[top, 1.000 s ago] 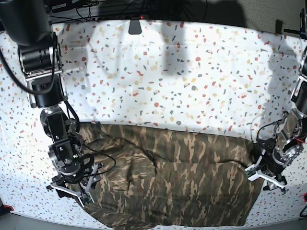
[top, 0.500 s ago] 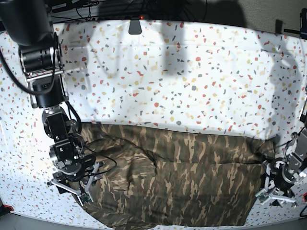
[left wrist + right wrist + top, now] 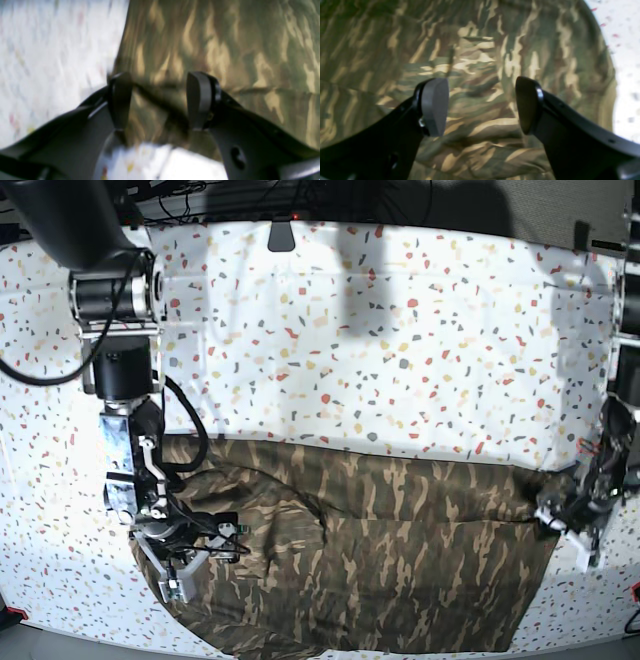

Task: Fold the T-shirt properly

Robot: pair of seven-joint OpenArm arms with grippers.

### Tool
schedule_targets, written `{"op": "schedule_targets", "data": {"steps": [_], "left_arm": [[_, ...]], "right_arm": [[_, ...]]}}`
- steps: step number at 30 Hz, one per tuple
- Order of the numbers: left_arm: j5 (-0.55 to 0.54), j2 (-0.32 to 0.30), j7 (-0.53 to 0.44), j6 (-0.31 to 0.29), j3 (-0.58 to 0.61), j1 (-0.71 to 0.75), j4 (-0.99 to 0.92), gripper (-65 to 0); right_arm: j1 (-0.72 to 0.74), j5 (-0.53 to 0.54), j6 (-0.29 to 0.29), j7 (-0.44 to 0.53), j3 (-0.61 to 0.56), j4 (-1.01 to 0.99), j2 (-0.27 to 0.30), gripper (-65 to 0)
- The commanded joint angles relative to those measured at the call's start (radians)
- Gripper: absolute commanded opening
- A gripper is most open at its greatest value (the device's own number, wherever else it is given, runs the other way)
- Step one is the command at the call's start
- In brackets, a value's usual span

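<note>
The right hand is seen at the tabletop's front left, spread wide and released above the crumpled side of the camouflage T-shirt, nothing gripped. The T-shirt is spread along the tabletop's front edge. At its far right corner the left hand is held open, with a fold of cloth lying between its fingers.

Beyond the T-shirt, the far stretch of the speckled cloth lay bare — open passage there. At the shirt's two side edges stood the left gripper and the right gripper — arms crowding both flanks, jaws spread.
</note>
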Motion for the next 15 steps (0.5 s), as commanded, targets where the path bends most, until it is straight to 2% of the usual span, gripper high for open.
{"op": "schedule_targets", "data": {"steps": [1,3,6,11,15], "left_arm": [[-0.016,0.0,-0.031,-0.01,-0.037,-0.019,0.016,-31.5],[-0.011,0.018,-0.04,-0.04,-0.085,0.024,0.016,-31.5],[-0.005,0.029,-0.108,-0.094,-0.105,0.066,0.016,-31.5],[-0.002,0.037,-0.132,-0.097,-0.105,0.08,0.016,-31.5],[0.023,0.037,-0.132,-0.097,-0.105,0.08,0.016,-31.5]], "right_arm": [[0.024,0.006,0.018,0.023,0.022,0.016,0.005,-23.5],[-0.001,-0.009,0.045,0.019,0.037,0.016,0.004,-23.5],[-0.039,-0.055,0.062,0.016,0.035,0.017,0.005,-23.5],[-0.095,-0.063,0.062,0.024,0.035,0.017,0.004,-23.5],[-0.131,-0.151,0.047,0.041,0.035,0.017,0.005,-23.5]]}}
